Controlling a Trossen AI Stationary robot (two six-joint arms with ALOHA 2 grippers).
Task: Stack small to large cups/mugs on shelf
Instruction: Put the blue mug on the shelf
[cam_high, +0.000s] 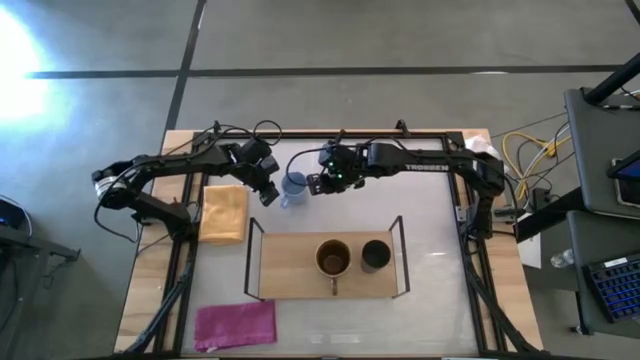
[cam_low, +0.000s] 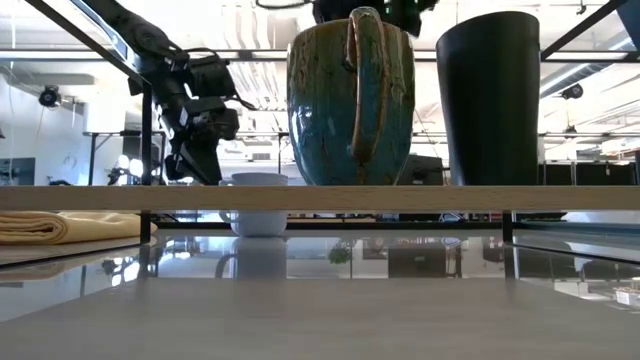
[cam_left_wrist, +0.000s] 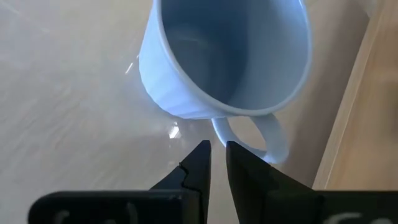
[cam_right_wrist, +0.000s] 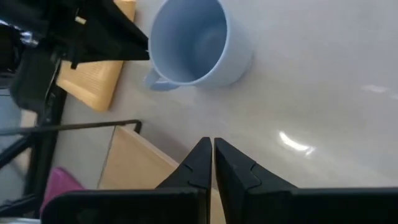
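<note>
Both pincers hover by the one light blue mug (cam_high: 294, 186) standing on the table (cam_high: 430, 190) behind the shelf (cam_high: 290, 268): left pincer (cam_left_wrist: 217, 163) nearly closed at its handle, right pincer (cam_right_wrist: 213, 160) closed, empty. Two mugs stand on the shelf, one teal mug (cam_high: 333, 259) and one black mug (cam_high: 375, 255).

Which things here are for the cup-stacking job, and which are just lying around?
For the job:
- blue mug, on the table between both grippers
- teal mug, on the shelf
- black mug, on the shelf
- shelf
- left gripper, right gripper

Just lying around:
- yellow cloth
- pink cloth
</note>
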